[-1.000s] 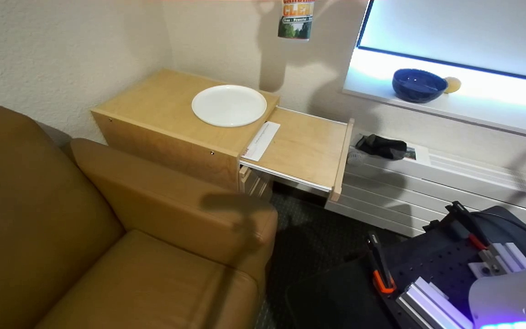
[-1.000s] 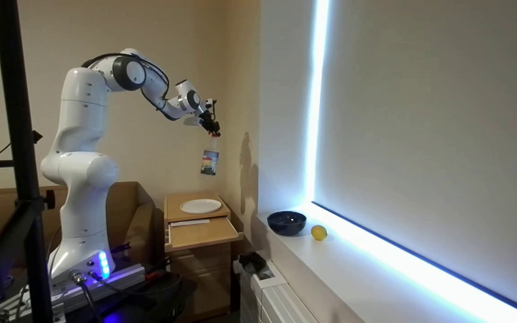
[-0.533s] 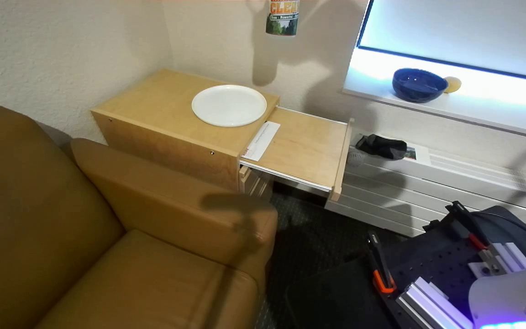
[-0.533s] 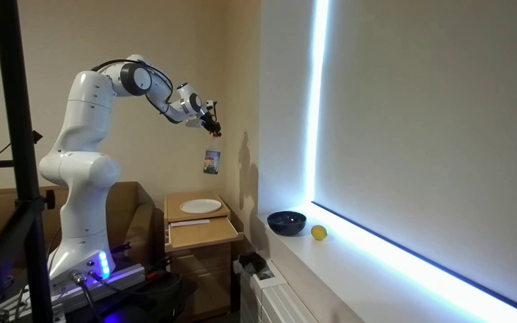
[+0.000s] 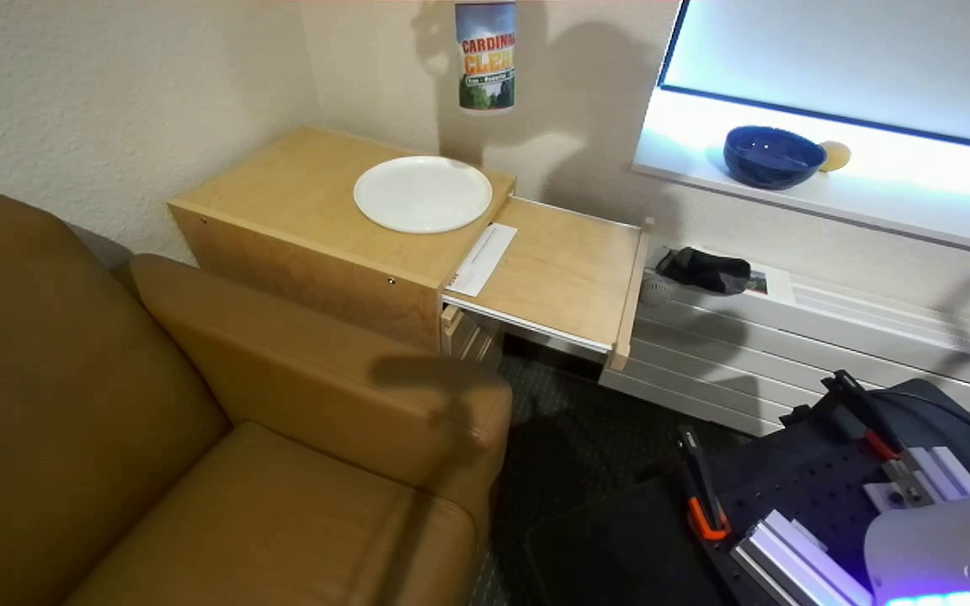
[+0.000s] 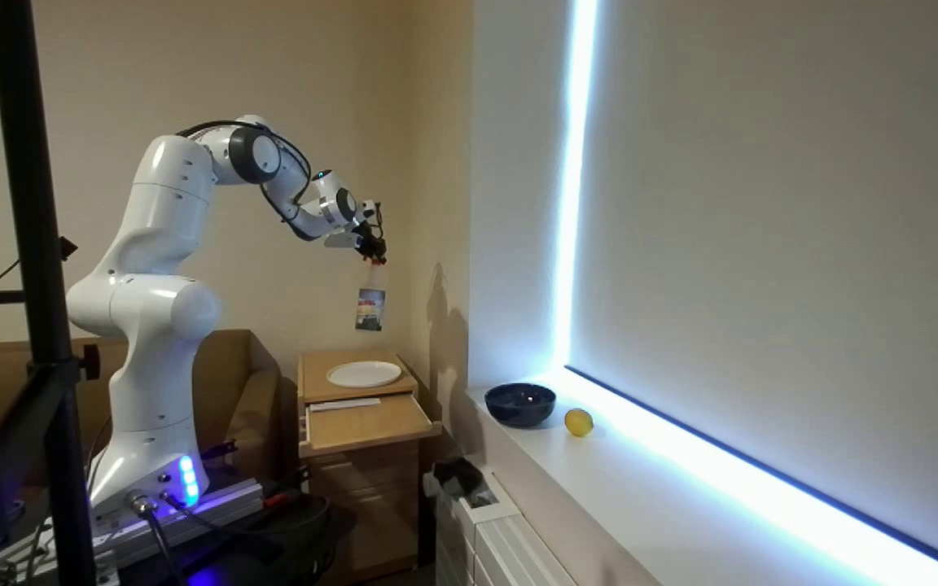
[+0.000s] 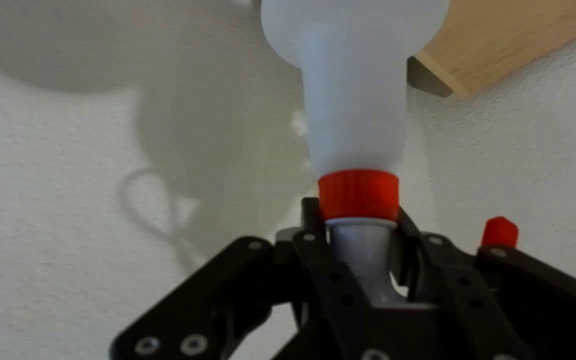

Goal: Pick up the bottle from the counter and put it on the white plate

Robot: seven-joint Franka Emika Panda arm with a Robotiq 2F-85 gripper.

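The wrist view showed the end effector (image 7: pixel 359 220) pinching the bottle (image 7: pixel 358 105) at its nozzle end, its black fingers (image 7: pixel 313 242) set on either side by the red collar (image 7: pixel 359 195). In both exterior views the bottle hung in the air above the white plate (image 5: pixel 423 194), well apart from it, roughly upright with its base downward; in an exterior view its top ran out of frame while the printed label (image 5: pixel 487 59) faced the camera. The white plate lay flat on the wooden bench (image 5: pixel 283 194). Beside the plate and a little lower, a shelf (image 5: pixel 569 273) stood pulled out with a white paper strip (image 5: pixel 483 259) on it. To the right of the plate in both exterior views, well apart from it, ran the white counter (image 6: pixel 624 488); on that sat a dark blue bowl (image 6: pixel 520 405) and, farther from the plate, a small yellow object (image 6: pixel 578 422). Lower in view and also right of the plate, a crumpled dark item (image 5: pixel 704 271) lay on the radiator (image 6: pixel 518 553).
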